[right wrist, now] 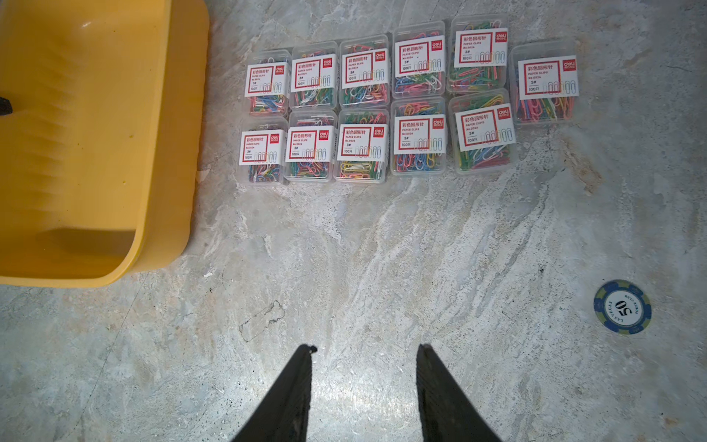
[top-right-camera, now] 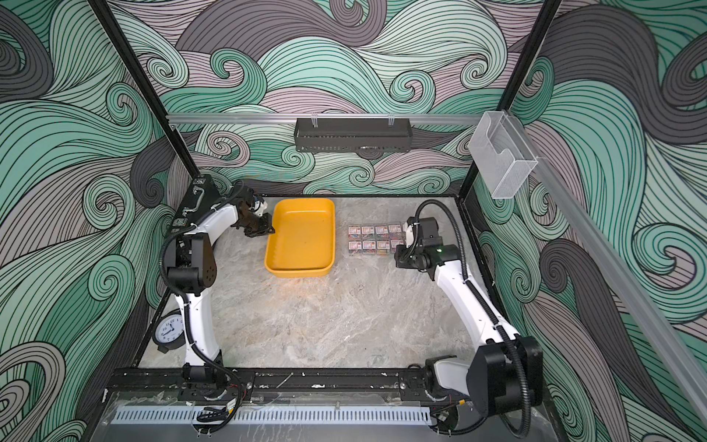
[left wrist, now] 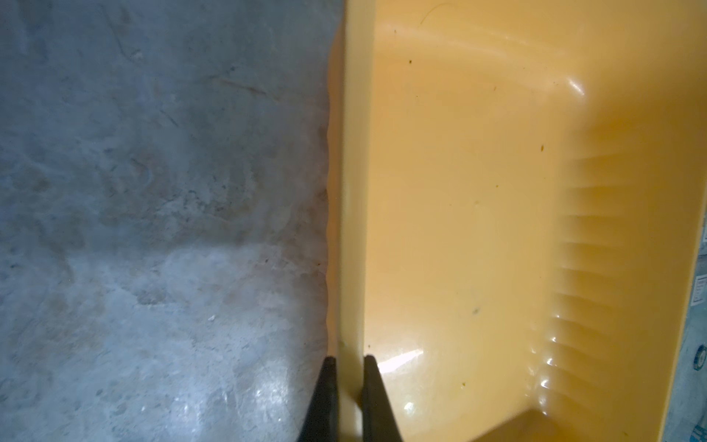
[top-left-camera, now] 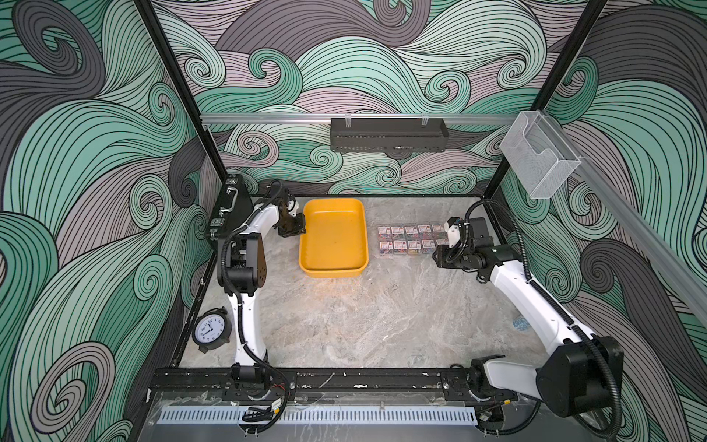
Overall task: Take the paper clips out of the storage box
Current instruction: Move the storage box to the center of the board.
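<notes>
Yellow storage box [left wrist: 459, 191] rim in left gripper [left wrist: 350, 360] (paper clips [right wrist: 363, 141] outside).

The left arm [top-left-camera: 250, 321] rises from its base, folds at the elbow and reaches forward. The left gripper [left wrist: 350, 359] is clamped on the tray [left wrist: 350, 191] rim. The right arm [top-left-camera: 528, 302] stretches forward, and the right gripper [right wrist: 366, 348] has its fingers parted, holding nothing.

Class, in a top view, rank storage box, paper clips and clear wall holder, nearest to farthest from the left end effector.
1. storage box: rim pinched by the left end effector.
2. paper clips: just past the box's right side.
3. clear wall holder: mounted high, far right.
</notes>
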